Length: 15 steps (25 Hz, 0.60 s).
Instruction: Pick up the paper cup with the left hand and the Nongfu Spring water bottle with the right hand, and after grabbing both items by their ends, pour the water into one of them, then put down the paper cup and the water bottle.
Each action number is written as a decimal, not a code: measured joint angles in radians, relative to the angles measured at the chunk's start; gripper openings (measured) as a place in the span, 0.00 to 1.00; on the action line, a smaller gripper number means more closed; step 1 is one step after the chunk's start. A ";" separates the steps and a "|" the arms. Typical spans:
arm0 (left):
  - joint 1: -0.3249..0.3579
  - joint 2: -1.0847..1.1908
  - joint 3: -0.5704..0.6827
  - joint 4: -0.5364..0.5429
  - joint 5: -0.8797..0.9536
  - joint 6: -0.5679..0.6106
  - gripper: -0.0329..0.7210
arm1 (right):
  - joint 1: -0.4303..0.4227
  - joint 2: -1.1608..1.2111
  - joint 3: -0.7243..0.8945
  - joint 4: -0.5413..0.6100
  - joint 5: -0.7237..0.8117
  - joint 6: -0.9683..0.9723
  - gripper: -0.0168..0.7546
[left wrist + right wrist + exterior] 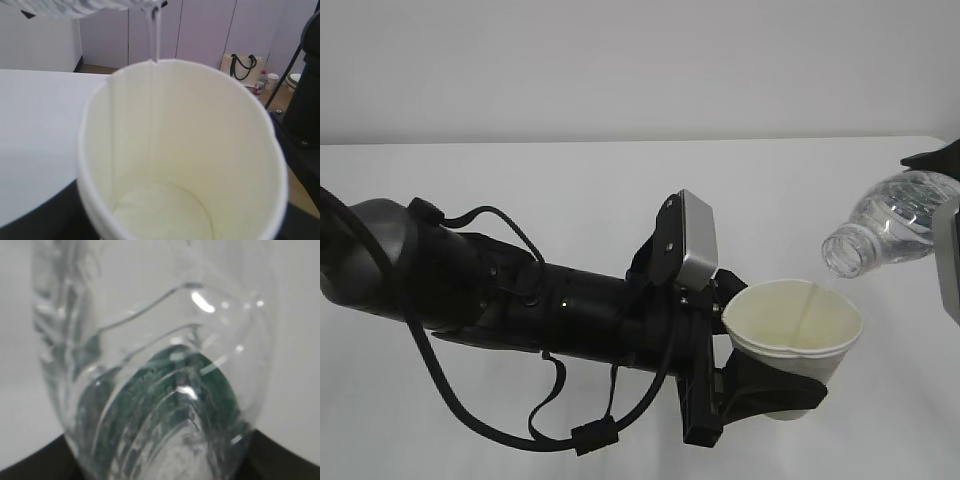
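The white paper cup (798,325) is held upright above the table, with my left gripper (767,348) shut on its lower half, black fingers (770,388) wrapping its wall. In the left wrist view the cup (200,150) fills the frame, and a little water lies at its bottom. The clear Nongfu Spring water bottle (890,222) is tilted mouth-down to the left, just above the cup's right rim. A thin stream of water (155,35) falls from it into the cup. My right gripper (160,462) is shut on the bottle (150,340) near its base, and the green label (170,400) shows through the plastic.
The white table (570,180) stretches under both arms, with a plain white wall behind. My bulky left arm (520,300) with looping cables crosses the lower left. Beyond the table edge in the left wrist view, a bag (243,66) and small containers (265,82) sit on the floor.
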 joint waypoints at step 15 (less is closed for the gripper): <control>0.000 0.000 0.000 -0.002 0.000 0.000 0.68 | 0.000 0.000 0.000 0.000 0.000 -0.003 0.56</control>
